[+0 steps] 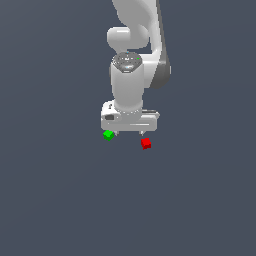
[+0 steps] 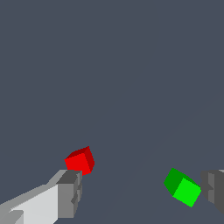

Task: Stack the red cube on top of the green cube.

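The tiny red cube point(image 1: 145, 143) lies on the dark grey floor, and the tiny green cube point(image 1: 108, 135) lies a short way toward the exterior view's left of it. My white gripper point(image 1: 127, 133) points straight down over the gap between them and is open, with nothing between its fingers. In the wrist view the red cube point(image 2: 79, 160) shows just past one grey fingertip point(image 2: 70, 192). The green cube point(image 2: 183, 187) shows close beside the other fingertip point(image 2: 214, 189). The gripper point(image 2: 142, 191) holds neither cube.
A plain dark grey floor point(image 1: 60, 200) spreads around the cubes. The arm's white body point(image 1: 131, 75) rises behind and above the gripper.
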You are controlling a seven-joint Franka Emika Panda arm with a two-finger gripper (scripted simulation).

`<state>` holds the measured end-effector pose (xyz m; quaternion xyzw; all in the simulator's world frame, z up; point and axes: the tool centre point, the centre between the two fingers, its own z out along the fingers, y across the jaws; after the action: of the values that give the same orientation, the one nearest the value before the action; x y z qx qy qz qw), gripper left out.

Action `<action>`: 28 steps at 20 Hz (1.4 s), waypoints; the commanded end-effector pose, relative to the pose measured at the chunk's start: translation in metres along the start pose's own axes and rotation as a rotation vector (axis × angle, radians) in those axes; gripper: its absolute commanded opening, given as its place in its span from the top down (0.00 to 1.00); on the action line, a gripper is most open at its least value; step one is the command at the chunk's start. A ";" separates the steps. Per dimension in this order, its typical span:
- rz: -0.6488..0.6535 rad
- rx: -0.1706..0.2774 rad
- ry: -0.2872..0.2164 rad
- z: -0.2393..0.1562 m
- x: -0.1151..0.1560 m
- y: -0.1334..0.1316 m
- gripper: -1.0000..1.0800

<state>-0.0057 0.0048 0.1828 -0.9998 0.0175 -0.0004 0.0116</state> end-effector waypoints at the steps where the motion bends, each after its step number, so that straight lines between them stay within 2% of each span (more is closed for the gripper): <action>1: 0.000 0.000 0.000 0.000 0.000 0.000 0.04; 9: -0.054 -0.003 -0.001 0.017 -0.007 -0.015 0.04; 20: -0.267 -0.015 -0.003 0.087 -0.041 -0.069 0.04; 28: -0.352 -0.021 -0.004 0.115 -0.057 -0.087 0.04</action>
<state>-0.0581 0.0946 0.0728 -0.9883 -0.1527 0.0006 0.0016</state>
